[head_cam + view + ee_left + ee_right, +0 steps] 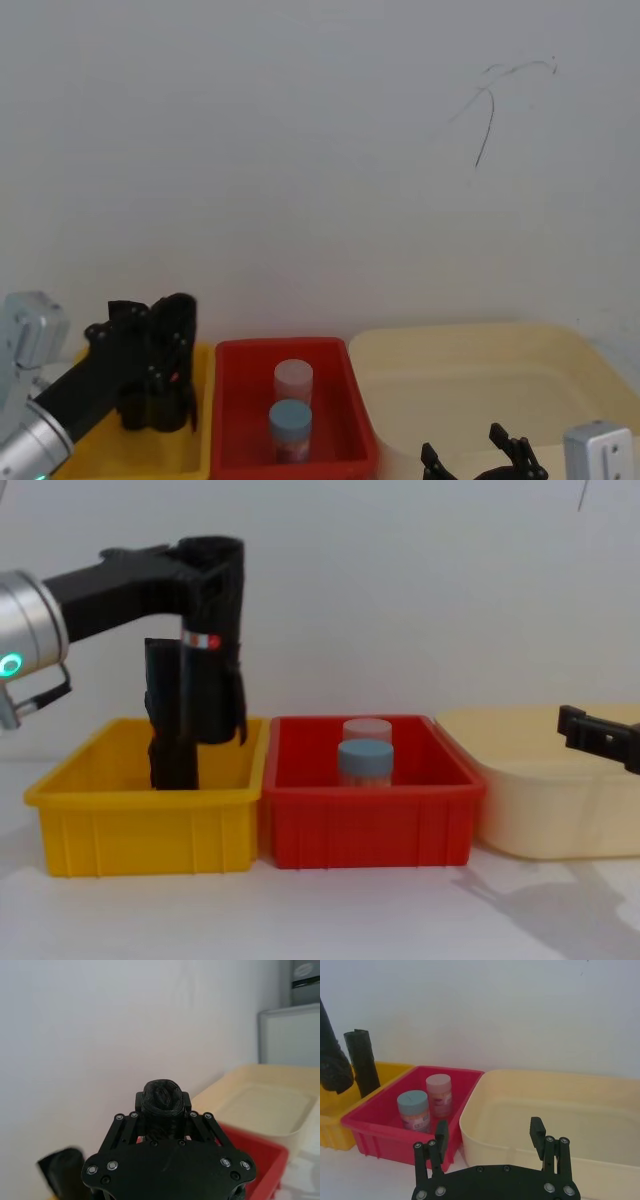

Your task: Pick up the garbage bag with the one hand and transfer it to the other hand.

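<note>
The garbage bag (pixel 212 670) is a tall black roll with a red-and-white sticker band. My left gripper (pixel 212 580), on the silver arm with the green ring light, is shut on its upper part. The roll hangs upright over the yellow bin (pixel 140 825), with its lower end near the rim. From the left wrist view I see the roll's top end (pixel 161 1102) between the shut fingers (pixel 161 1125). The head view shows the bag (pixel 178 350) at the lower left. My right gripper (pixel 489 1132) stands open and empty in front of the cream tub, low on the right (pixel 480 455).
A second black roll (pixel 165 735) stands in the yellow bin just behind the held one. The red bin (pixel 365 820) in the middle holds two capped jars (pixel 365 755). A large cream tub (pixel 540 800) sits on the right. A white wall closes the back.
</note>
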